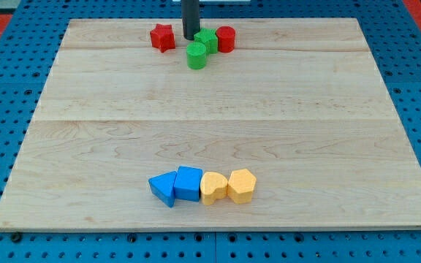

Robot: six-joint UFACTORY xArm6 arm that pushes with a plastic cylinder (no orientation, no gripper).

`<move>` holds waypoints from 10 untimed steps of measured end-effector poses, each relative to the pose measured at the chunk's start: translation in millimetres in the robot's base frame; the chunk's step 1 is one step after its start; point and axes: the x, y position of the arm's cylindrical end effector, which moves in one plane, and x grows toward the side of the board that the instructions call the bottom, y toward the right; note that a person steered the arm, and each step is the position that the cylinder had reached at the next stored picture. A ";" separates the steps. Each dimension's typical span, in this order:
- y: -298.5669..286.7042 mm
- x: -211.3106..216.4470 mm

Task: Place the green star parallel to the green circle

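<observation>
My tip (190,37) stands at the far edge of the desk (86,146), in the gap between the red star (162,37) on its left and the green star (207,40) on its right. It appears to touch the green star's left side, though the rod hides the contact line, so I cannot be sure. The tool is a bare rod with nothing to open or close: it grasps nothing and can only push.

The green star sits in a tight far cluster, touching the red cylinder (226,39) on its right, with the green circle (196,55) just in front, nearer the viewer and slightly left, touching or nearly so. As I judge it, the task is not finished: the star lies behind the circle and not level with it, so it needs shifting nearer until the two stand side by side (the red cylinder crowds the star's right flank, which may complicate that push).

Well apart, near the front edge, a row runs left to right: blue triangle (164,188), blue block (188,183), yellow heart (213,187), yellow block (241,185).
</observation>
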 end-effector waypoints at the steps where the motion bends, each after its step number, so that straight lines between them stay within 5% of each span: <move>1: 3.4 21.9; 2: 3.4 57.4; 4: 103.7 59.5; 10: 10.2 29.8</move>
